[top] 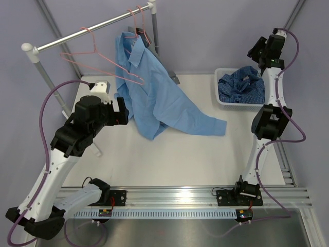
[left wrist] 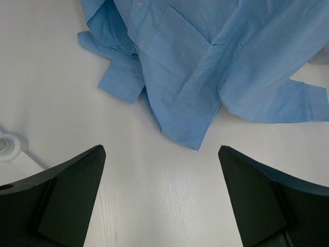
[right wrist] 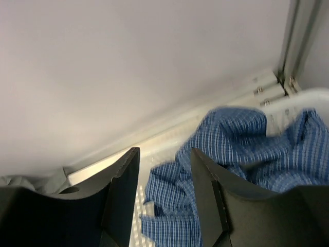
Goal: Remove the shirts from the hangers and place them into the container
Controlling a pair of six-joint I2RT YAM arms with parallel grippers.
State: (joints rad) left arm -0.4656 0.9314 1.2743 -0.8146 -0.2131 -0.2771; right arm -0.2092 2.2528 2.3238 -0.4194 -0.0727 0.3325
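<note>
Overhead: dark blue fine-checked cloth shirt (top: 241, 85) heaped inside white lattice-sided plastic basket (top: 220, 98). Right gripper (top: 255, 53) just above basket's far edge. Plain light blue button-up shirt (top: 154, 98) well left of basket, left gripper (top: 122, 110) farther left again.

Left wrist: jaws spread wide, gripping nothing.

Right wrist: jaws partly apart, empty, over basket.

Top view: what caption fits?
Light blue cloth shirt trails from metal rail to white table; dark blue checked shirt in white plastic basket.
</note>
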